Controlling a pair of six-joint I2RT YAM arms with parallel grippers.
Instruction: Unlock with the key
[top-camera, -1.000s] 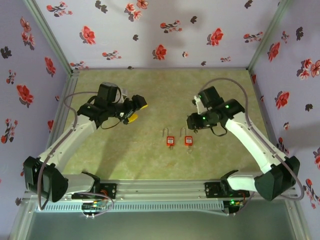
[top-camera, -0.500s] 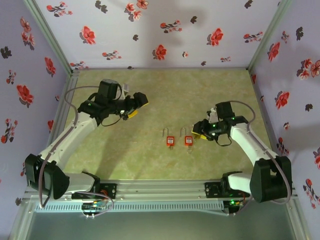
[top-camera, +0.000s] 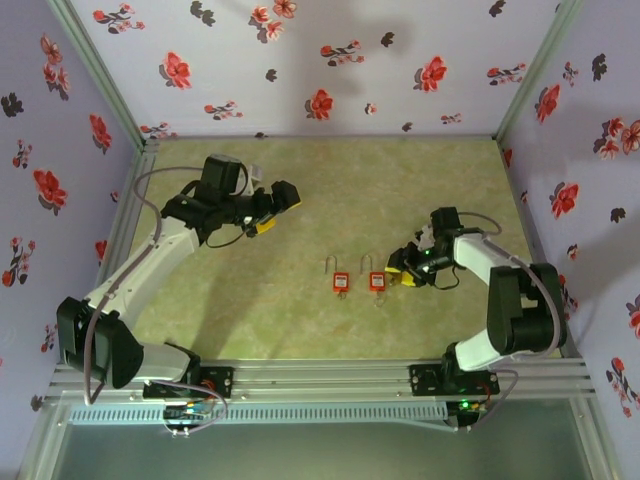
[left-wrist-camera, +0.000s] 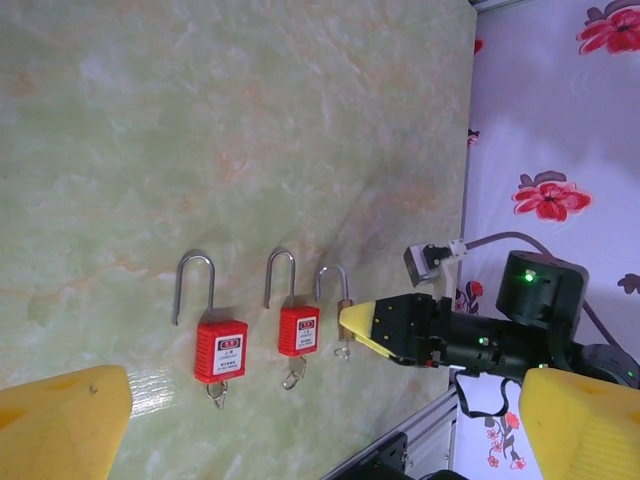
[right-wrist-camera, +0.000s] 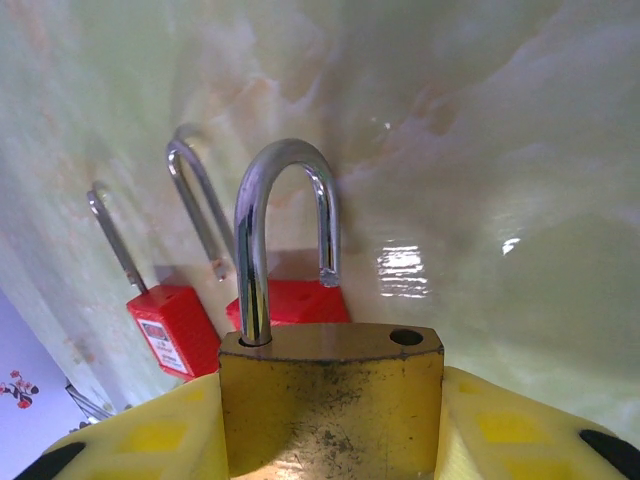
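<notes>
The brass padlock with a steel shackle (right-wrist-camera: 330, 395) is clamped by its body between the yellow pads of the right gripper (top-camera: 402, 271), low at the right side of the green marbled tabletop (top-camera: 330, 180). Whether it touches the surface I cannot tell. The shackle's free end stands clear of its hole, so it looks already unlocked. Just beside it lies a red plastic padlock (left-wrist-camera: 299, 330), then a second red padlock (left-wrist-camera: 221, 350), both with their shackles raised. The step in hand seems to be laying the brass one in line with them. To do it well, lower it flat, let go only once the body rests, and avoid nudging the nearer red one. The left gripper (top-camera: 277, 212) hangs well apart, jaws wide, holding nothing.
</notes>
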